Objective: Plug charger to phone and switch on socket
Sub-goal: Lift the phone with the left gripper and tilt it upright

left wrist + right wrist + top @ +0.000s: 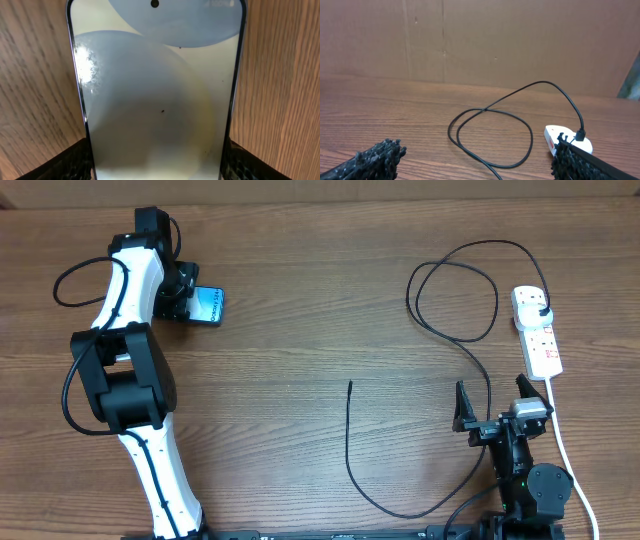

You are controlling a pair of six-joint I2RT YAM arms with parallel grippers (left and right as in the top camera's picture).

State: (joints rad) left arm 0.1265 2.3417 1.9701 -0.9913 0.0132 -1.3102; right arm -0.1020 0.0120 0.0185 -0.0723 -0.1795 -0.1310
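Currently left jaws clamp phone (pixel 208 305) by long edges, far left of socket (pixel 536 330). Right jaws wide, empty, just robot-side of socket. Charger (pixel 349 420) tip loose on table, well left of socket. Risk: thin cable slips from pinch; phone skews under insertion push.

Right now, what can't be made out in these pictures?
- Phone port: overhead, too small to make out; left wrist view crops it.
- Socket switches: overhead, too small to read on or off; right wrist, a finger hides most of it.
- Charger tip: overhead, too small for detail.
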